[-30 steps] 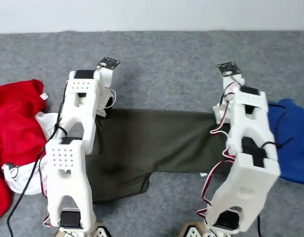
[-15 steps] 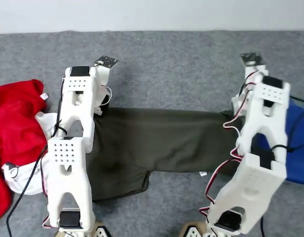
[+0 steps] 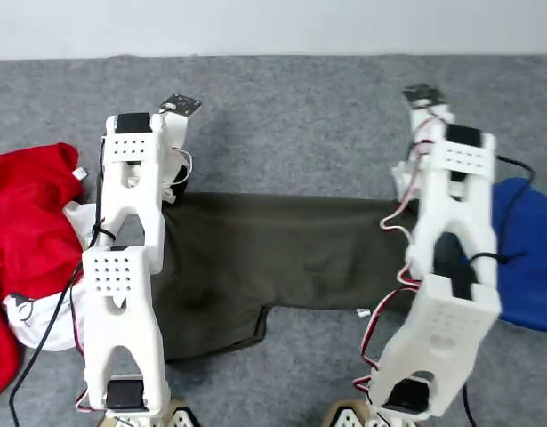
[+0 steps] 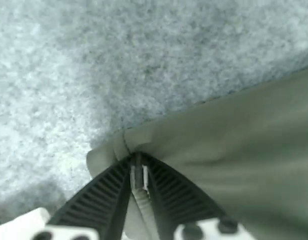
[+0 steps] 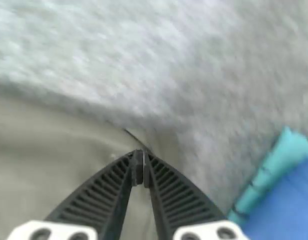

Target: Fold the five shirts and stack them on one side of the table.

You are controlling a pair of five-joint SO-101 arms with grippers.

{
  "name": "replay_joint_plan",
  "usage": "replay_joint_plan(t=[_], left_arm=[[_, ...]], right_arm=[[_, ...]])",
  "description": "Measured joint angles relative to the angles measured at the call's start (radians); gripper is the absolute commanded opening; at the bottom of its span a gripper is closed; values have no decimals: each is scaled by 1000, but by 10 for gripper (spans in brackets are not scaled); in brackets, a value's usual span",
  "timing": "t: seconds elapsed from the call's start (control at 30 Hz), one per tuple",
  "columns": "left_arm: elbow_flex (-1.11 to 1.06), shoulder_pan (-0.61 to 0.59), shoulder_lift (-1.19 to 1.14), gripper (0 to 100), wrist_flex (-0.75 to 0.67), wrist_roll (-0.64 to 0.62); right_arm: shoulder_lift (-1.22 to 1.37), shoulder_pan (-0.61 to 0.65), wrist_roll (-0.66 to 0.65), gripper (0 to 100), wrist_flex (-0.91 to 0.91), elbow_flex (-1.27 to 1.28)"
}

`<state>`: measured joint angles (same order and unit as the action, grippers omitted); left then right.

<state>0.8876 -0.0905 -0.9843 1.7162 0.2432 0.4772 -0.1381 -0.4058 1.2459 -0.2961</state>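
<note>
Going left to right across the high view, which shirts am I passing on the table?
Crumpled red shirt → dark olive shirt spread flat in the middle → blue shirt at the right edge.

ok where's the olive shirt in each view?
High view: olive shirt spread mid-table between the arms.
Left wrist view: olive shirt, corner pinched by left gripper.
Right wrist view: olive shirt, edge pinched by right gripper.
Shared landmark: grey table cover beneath it.
</note>
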Motion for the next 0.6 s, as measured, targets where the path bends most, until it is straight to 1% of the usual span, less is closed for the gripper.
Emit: replay_joint_plan(t=[0.07,0.17,0.37,0.5,0.6], left_arm=[[0,8,2,14,0,0],[2,9,-29,14,0,5],[20,12,-71,14,0,5],[35,14,-77,14,6,2],[37,14,-77,14,6,0]], right_arm=[[17,17,0,15,-40,-2],[84,8,-2,15,-112,-2],[210,-109,0,15,-238,-5],[222,-184,-49,13,-247,-21],[222,-212,-60,14,-189,-51]])
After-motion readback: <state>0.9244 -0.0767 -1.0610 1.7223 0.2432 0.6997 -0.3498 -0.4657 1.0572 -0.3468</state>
